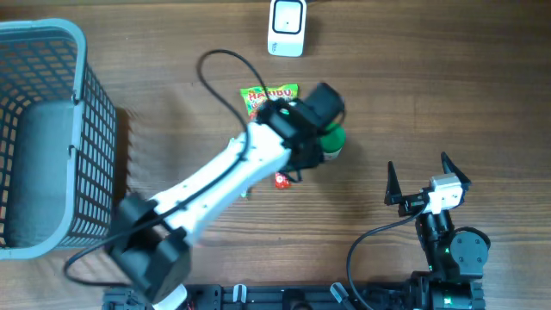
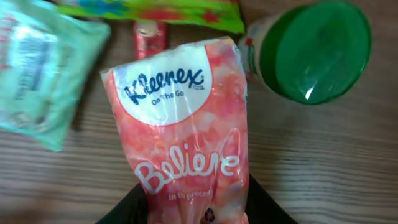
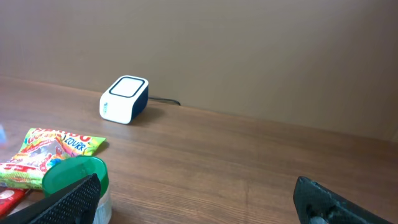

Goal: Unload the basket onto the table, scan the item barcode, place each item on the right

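Tissue pack (image 2: 183, 124) sits pinched in the left gripper (image 2: 196, 208), beside a green-lidded jar (image 2: 311, 53), well apart from the scanner (image 1: 287, 27). The right gripper (image 1: 419, 172) is spread wide and empty.

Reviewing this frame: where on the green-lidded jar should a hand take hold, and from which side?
Grip the jar around its round body just below the green lid, coming in level from its right, probably with the open right hand. It stands upright, and the Kleenex pack and Haribo bag crowd its other side.
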Controlling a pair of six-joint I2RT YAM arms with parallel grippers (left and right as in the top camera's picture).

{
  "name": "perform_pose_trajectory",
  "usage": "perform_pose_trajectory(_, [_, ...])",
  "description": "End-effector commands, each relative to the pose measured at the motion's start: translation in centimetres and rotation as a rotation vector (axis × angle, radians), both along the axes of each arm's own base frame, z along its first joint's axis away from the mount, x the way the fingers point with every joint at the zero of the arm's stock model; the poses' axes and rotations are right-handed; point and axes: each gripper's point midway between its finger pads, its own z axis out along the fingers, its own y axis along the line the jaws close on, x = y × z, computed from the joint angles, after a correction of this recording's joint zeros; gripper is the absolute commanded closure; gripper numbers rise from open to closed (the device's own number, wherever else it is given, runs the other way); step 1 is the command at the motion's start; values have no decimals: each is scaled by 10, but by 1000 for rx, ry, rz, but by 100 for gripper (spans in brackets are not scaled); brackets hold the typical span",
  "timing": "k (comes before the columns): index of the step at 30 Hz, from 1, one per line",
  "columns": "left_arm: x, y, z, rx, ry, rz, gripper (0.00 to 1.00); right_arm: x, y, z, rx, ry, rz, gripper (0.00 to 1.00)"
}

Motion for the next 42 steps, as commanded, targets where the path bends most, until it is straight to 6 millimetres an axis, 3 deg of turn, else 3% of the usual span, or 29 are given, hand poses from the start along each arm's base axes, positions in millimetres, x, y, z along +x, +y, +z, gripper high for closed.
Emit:
perform_pose_trajectory(1, [-9,-23,-33,30,29,-7,66,0,-1,2,-6,-11,-8,0])
perform_pose_trajectory(5, [-14,-37,-52,50,33,-40,65,0,-1,2,-6,-11,-8,0])
perform_pose_trajectory(15, [-13,-23,-100,68,32,-21,63,0,-1,2,-6,-11,-8,0])
perform_pose_trajectory(18, [-16,-20,-105,71,42,-26,53,0,-1,2,-6,-11,-8,0])
perform_pose_trajectory(21, [-17,-19,-91,60,33,-29,39,0,-1,2,-6,-11,-8,0])
perform_pose_trajectory(23, [-17,-19,-73,40,14,-29,28,0,-1,2,-6,-11,-8,0])
perform_pose_trajectory(26, [-6,-23,-24,-30,-85,-45,5,0,-1,2,-6,-11,-8,1])
perform_pose_trajectory(28, [8,-15,10,-34,-207,-48,0,0,-1,2,-6,-11,-8,0])
perform_pose_trajectory(30, [34,11,52,23,-399,-2,0,0,-1,2,-6,-11,-8,0])
perform_pose_trajectory(31, [56,39,89,70,-539,51,0,0,-1,2,-6,-11,-8,0])
perform_pose_trajectory(32, [64,48,102,81,-583,63,0,0,-1,2,-6,-11,-8,0])
perform_pose_trajectory(33, [85,72,139,86,-686,102,0,0,-1,2,-6,-11,-8,0])
perform_pose_trajectory(35, [105,97,172,81,-768,142,0,0,-1,2,-6,-11,-8,1])
perform_pose_trajectory(37, [129,134,212,107,-868,194,0,0,-1,2,-6,-11,-8,0])
perform_pose_trajectory(40, [156,203,261,210,-988,273,0,0,-1,2,-6,-11,-8,0])
perform_pose_trajectory(42, [163,247,281,281,-1034,331,0,0,-1,2,-6,-11,-8,0])
